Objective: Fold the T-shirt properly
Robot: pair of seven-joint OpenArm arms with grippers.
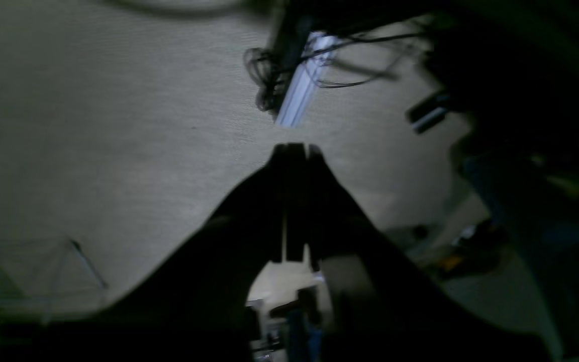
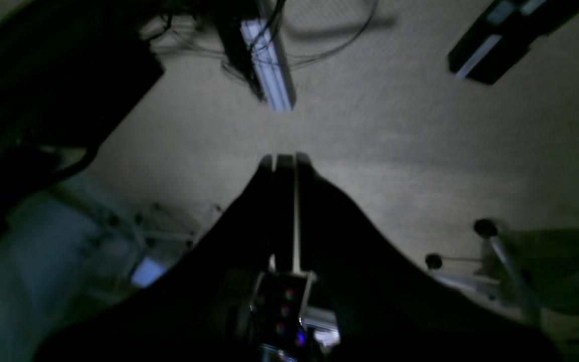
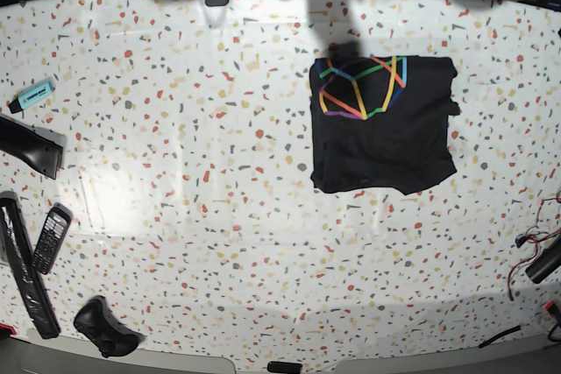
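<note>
The right gripper (image 2: pixel 284 161) fills the lower middle of the view as a dark shape, its two jaws pressed together with only a thin pale slit between them and nothing held. Behind it spreads a pale, finely textured surface (image 2: pixel 395 151), with a long bright bar (image 2: pixel 269 75) and tangled black cables (image 2: pixel 319 45) above the fingertips. Everything is dim and blurred.
</note>
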